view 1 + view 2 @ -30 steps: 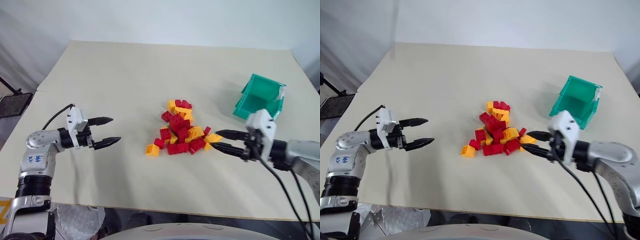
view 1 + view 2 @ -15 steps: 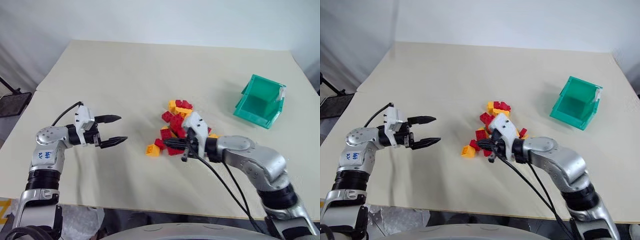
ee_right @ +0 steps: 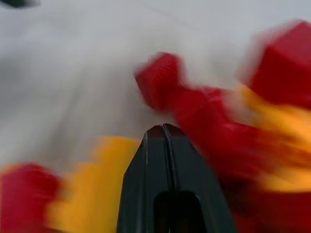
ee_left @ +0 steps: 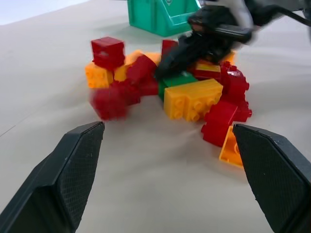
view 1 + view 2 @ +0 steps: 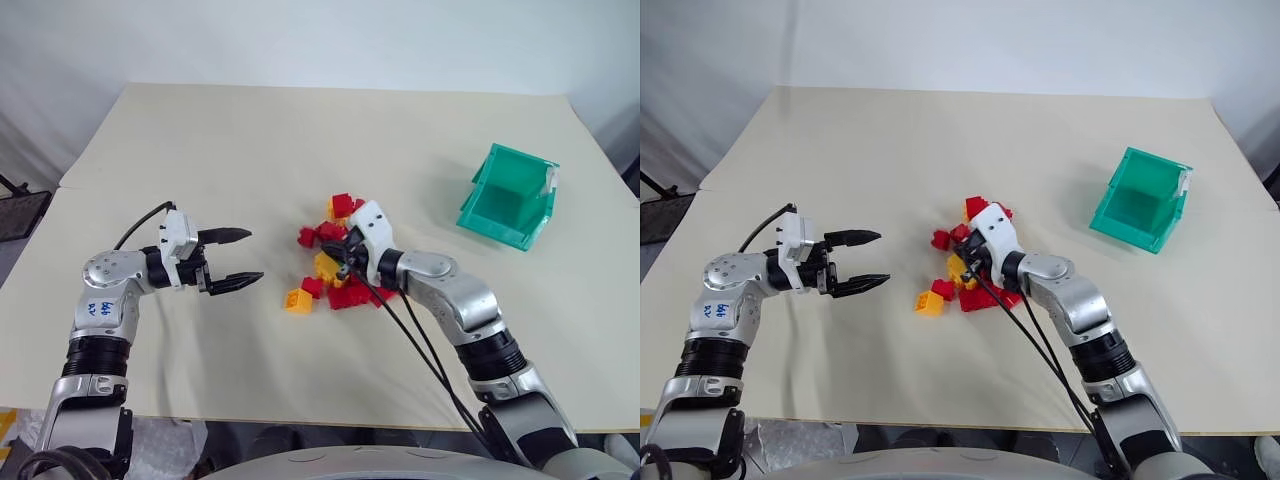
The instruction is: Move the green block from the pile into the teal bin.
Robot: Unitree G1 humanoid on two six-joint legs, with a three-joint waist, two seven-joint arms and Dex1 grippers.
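The pile point(image 5: 322, 266) of red and yellow-orange bricks lies spread at the table's middle. In the left wrist view the green block point(image 4: 177, 80) peeks out low in the heap, behind a yellow brick. My right gripper point(image 5: 336, 256) is shut with nothing in it. It is pushed into the pile from the right, and its black tips point(image 4: 181, 52) end just above the green block. Its own view has the fingers point(image 3: 164, 141) pressed together among blurred bricks. My left gripper point(image 5: 255, 256) hovers open to the pile's left, clear of it. The teal bin point(image 5: 505, 198) stands tilted at the right.
A loose yellow-orange brick point(image 5: 297, 300) and a red one point(image 5: 313, 286) lie at the pile's near left edge. The beige table point(image 5: 200, 140) stretches bare toward the far side and to the left. Cables trail from my right wrist over the table's front.
My right gripper has shut and swept leftward from beside the pile into its middle, pushing several bricks outward to the left. My left gripper has stayed open, drifting slightly toward the pile.
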